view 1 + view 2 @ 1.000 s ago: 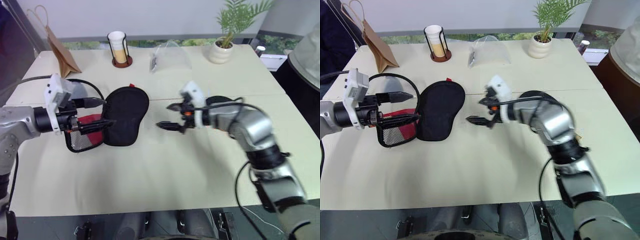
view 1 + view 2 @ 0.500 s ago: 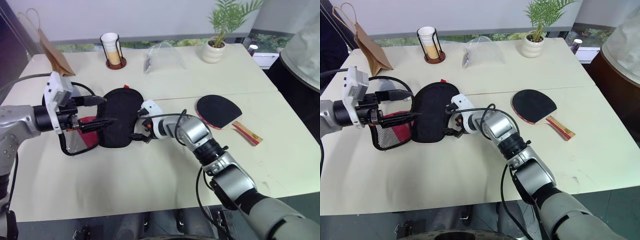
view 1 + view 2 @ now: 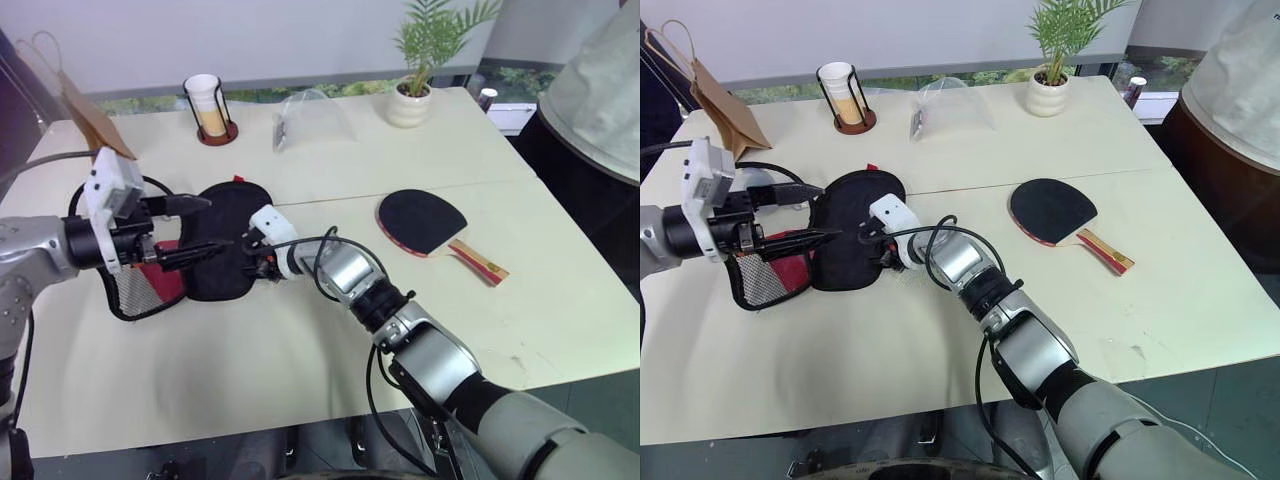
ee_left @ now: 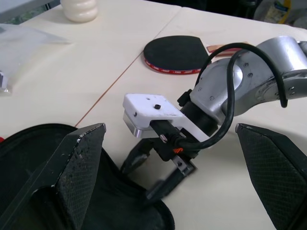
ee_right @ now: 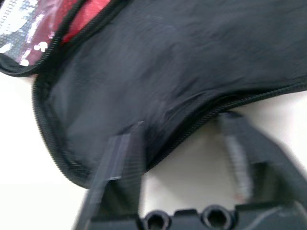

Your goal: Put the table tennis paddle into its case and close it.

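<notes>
My arms are silver-grey metal shells with rounded joints, darker black segments between them, and thin black cables looping along the outside. Each wrist carries a white boxy camera block, and past it a gripper of 2 black fingers: my left gripper (image 3: 193, 228) has broad, wedge-shaped fingers (image 4: 79, 167) with a textured, cross-hatched surface. My right gripper (image 4: 156, 172) has slimmer black fingers (image 5: 117, 158), a small orange spot by its cable plug and 2 round screw holes in its black base.

Black paddle (image 3: 422, 221) lies flat, well apart from apparently unzipped case (image 3: 228, 238).
</notes>
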Motion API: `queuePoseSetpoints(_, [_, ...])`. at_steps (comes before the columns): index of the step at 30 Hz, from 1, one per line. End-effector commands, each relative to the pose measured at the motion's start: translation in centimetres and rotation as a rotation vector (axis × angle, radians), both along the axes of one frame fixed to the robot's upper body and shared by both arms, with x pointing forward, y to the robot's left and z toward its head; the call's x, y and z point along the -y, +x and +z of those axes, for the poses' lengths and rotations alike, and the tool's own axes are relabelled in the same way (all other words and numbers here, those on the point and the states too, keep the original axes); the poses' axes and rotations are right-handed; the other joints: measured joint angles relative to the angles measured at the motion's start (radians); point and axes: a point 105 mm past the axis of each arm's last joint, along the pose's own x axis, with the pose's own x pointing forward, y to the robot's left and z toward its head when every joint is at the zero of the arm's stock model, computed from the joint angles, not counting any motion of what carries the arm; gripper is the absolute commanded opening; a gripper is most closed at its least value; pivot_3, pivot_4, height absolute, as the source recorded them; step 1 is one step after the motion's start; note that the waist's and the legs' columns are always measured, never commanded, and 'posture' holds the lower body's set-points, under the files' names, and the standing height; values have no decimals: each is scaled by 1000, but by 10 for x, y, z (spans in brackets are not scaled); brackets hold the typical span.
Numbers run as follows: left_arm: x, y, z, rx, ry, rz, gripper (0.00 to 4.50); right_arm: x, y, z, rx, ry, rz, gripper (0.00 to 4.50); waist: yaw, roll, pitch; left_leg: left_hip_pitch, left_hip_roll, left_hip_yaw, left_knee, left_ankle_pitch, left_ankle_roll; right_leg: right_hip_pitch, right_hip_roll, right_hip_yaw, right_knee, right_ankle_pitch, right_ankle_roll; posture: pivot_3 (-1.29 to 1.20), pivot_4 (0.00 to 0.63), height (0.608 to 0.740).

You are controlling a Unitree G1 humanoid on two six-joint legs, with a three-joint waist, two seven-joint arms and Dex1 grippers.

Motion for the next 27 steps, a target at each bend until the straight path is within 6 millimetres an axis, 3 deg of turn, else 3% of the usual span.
queuePoseSetpoints(1, [-2, -5, 10, 48, 6, 13, 4500, 0, -8, -21, -16, -80, 31, 675, -3, 0, 0, 0, 0, 0, -1, 0, 0, 0, 0, 0, 0, 0, 0, 0, 150, 734])
queuePoseSetpoints(2, [-2, -6, 10, 48, 6, 15, 4500, 1, -7, -21, -15, -80, 33, 154, -4, 0, 0, 0, 0, 0, -1, 0, 0, 0, 0, 1, 0, 0, 0, 0, 150, 734])
queuePoseSetpoints(3, [-2, -6, 10, 47, 6, 17, 4500, 3, -7, -19, -16, -77, 35, 66, -3, 0, 0, 1, 0, 0, -2, 1, -1, 0, 0, 1, 0, 0, 0, 0, 150, 734])
queuePoseSetpoints(9, [-1, -7, 7, 44, 3, 20, 4500, 34, -4, -2, -15, -59, 41, 66, 23, 0, 0, 1, -1, 0, -3, 1, -2, 0, -1, 1, -1, 0, -1, 0, 150, 734])
queuePoseSetpoints(14, [0, -5, 4, 38, 3, 12, 4500, 82, -23, 14, -35, -42, 117, 66, 52, 0, 0, 1, -2, 0, -2, 1, -2, 2, -3, -1, -3, 0, 0, 0, 150, 734])
queuePoseSetpoints(19, [5, -4, 0, 30, 2, -12, 4500, 126, -38, 27, -33, -70, 164, 66, 49, -1, 1, 1, -2, 0, -2, 1, -1, 4, -4, -2, -5, -2, -3, 0, 150, 734])
queuePoseSetpoints(27, [13, -2, -6, 25, -1, -46, 4500, 189, -35, 34, -27, -186, 164, 66, 49, -5, 3, 1, 0, 0, -2, 1, -1, 9, -4, -3, -6, -3, -3, 0, 150, 734])
